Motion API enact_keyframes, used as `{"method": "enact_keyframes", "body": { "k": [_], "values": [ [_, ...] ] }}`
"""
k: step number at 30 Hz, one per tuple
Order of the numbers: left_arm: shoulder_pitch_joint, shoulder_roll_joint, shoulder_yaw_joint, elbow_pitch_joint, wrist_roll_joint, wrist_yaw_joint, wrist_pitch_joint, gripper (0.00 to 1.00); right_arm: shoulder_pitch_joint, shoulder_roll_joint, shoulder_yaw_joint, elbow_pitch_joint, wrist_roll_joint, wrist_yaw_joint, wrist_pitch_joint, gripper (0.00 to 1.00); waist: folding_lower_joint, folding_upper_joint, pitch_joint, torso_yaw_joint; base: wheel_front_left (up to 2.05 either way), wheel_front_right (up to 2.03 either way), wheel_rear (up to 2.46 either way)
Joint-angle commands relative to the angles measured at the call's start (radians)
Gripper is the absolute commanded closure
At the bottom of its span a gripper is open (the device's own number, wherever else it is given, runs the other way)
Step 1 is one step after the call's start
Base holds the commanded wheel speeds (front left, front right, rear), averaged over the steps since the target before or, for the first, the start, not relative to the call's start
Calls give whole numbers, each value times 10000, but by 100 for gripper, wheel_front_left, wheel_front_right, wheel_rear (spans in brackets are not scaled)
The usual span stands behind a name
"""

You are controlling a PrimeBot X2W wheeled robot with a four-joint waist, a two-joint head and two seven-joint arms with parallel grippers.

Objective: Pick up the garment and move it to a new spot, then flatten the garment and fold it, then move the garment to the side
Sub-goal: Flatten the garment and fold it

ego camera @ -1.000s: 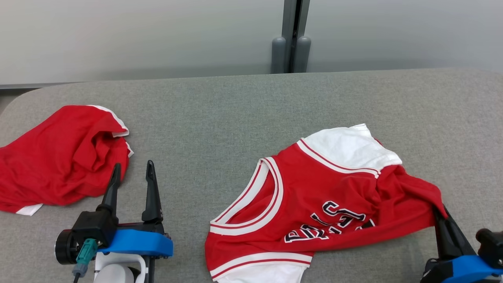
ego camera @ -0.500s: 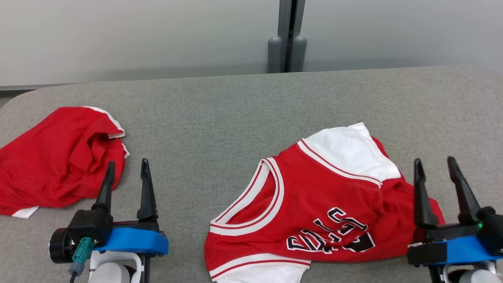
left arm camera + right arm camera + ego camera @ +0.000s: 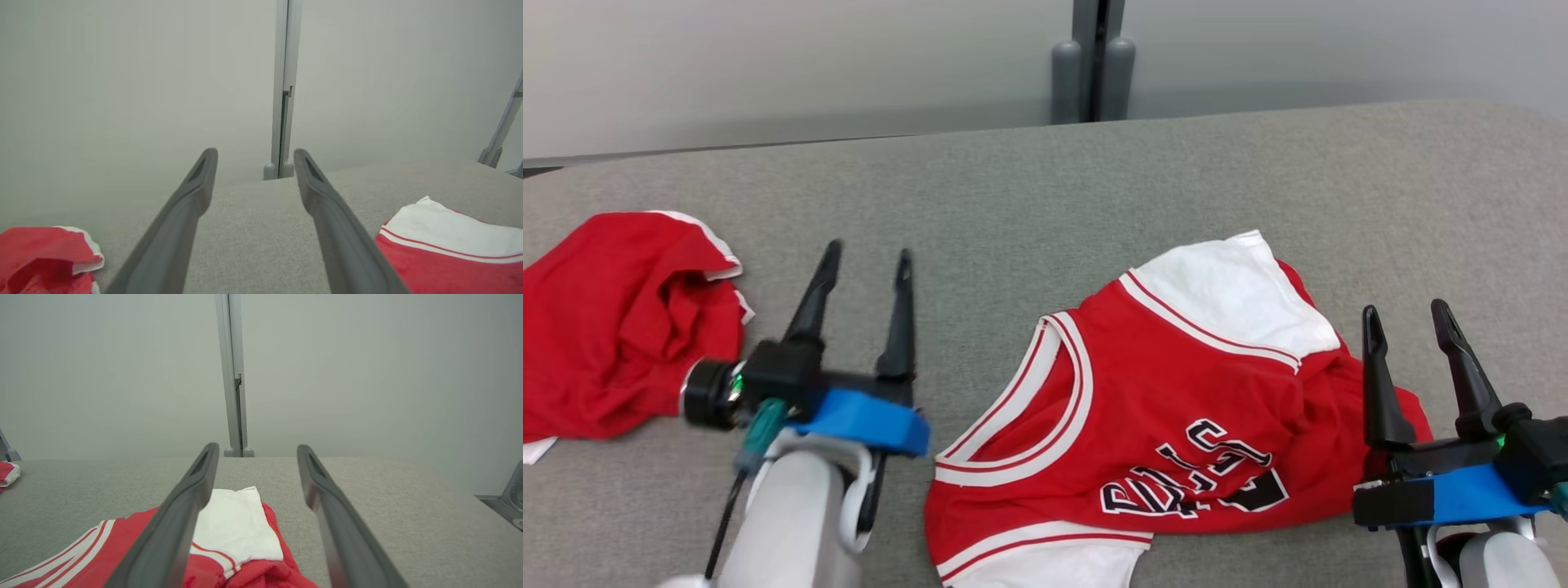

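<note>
The jersey lies rumpled and unfolded on the grey table, with left gripper and right gripper both open and empty, so relocation appears complete, while flattening, folding and side placement are outstanding.

The left gripper has two long, dark fingers that taper to narrow tips, each with a recessed slot on its inner face near the tip. They rise from a black block set on a bright blue collar, with a pale, rounded forearm below. A black cylindrical knob with a small green light sits on its side, and a teal plug feeds a thin black cable along the forearm. The right gripper has the same dark fingers, blue collar, green light and pale forearm.
</note>
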Motion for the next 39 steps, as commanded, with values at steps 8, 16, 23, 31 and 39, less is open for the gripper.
{"method": "enact_keyframes", "body": {
  "k": [8, 16, 23, 31, 39],
  "values": [
    [-2462, 86, -2003, 1943, -245, -240, 613, 0, -356, -5, -20, -107, 15, 1, -47, 0, 0, 0, 484, -615, 0, 0, 0],
    [-3697, 451, -4127, 3887, -1435, -226, 1399, 0, -509, -4, -161, -53, 167, 1, -45, 0, 0, 0, 931, -1188, 0, 0, 0],
    [-3974, 770, -5706, 5323, -2251, -227, 2183, 0, -600, -4, -320, -29, 227, 1, -46, 0, 0, 0, 1064, -1443, 0, 0, 0],
    [-4045, 928, -7151, 6573, -2947, -228, 2791, 68, -562, -4, -348, -7, 199, 1, -46, 0, 0, 0, 980, -1577, 0, 0, 0],
    [-4791, 811, -6889, 6995, -3339, -38, 1133, 100, -339, -4, -577, -67, 88, 1, -46, 0, 0, 0, 750, -1280, 0, 0, 0]
  ]
}}
